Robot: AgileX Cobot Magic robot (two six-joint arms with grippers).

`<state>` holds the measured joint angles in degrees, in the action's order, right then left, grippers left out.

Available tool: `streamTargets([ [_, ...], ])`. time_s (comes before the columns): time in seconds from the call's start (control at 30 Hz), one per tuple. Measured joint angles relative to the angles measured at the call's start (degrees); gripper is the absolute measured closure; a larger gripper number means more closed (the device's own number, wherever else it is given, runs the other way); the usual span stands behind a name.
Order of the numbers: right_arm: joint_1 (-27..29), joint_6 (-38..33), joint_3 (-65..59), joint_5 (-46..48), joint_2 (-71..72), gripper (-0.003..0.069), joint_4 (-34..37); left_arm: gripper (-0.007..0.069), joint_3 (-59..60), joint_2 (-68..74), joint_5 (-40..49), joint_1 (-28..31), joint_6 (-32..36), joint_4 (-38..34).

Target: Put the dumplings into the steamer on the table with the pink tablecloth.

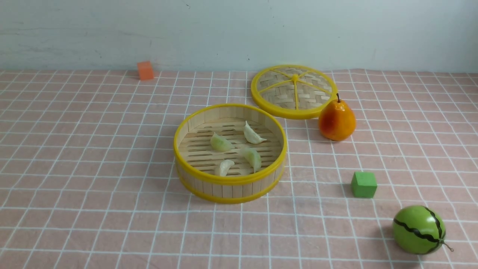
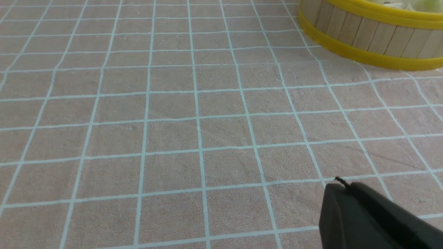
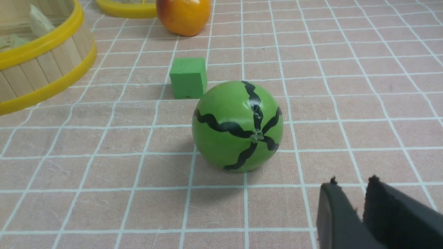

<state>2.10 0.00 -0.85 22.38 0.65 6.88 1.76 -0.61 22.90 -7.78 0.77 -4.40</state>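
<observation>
The steamer point(image 1: 229, 183) stands mid-table on the pink tablecloth point(image 1: 93, 168). Four dumplings lie on its slatted floor: one far left point(image 1: 220, 142), one far right point(image 1: 253, 134), one near right point(image 1: 252, 157) and one near left point(image 1: 224, 167). Neither gripper shows in the front view. My left gripper point(image 2: 341, 185) is shut and empty, low over bare cloth, with the steamer's wall point(image 2: 367, 38) some way ahead. My right gripper point(image 3: 351, 181) is empty, its tips a narrow slit apart, just in front of the watermelon toy; the steamer point(image 3: 41, 69) shows there too.
A flat woven lid point(image 1: 294, 90) lies behind the steamer. An orange pear point(image 1: 337, 120) stands beside it. A green cube point(image 1: 363, 184) and a green watermelon toy point(image 1: 419, 229) sit at the near right. An orange cube point(image 1: 145, 70) sits by the far wall.
</observation>
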Motion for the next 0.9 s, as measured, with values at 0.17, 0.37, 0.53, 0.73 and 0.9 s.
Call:
streamTargets([
  [0.17,0.0,0.0,0.0,0.0,0.0,0.0514,-0.06,0.0638,0.0,0.0,0.0,0.0,0.0,0.0],
  [0.37,0.0,0.0,0.0,0.0,0.0,0.0507,0.0,0.0638,0.0,0.0,0.0,0.0,0.0,0.0],
  [0.53,0.0,0.0,0.0,0.0,0.0,0.0499,0.0,0.0638,0.0,0.0,0.0,0.0,0.0,0.0],
  [0.73,0.0,0.0,0.0,0.0,0.0,0.0489,0.0,0.0637,0.0,0.0,0.03,0.0,0.0,0.0],
  [0.9,0.0,0.0,0.0,0.0,0.0,0.0482,0.0,0.0635,0.0,0.0,0.03,0.0,0.0,0.0],
])
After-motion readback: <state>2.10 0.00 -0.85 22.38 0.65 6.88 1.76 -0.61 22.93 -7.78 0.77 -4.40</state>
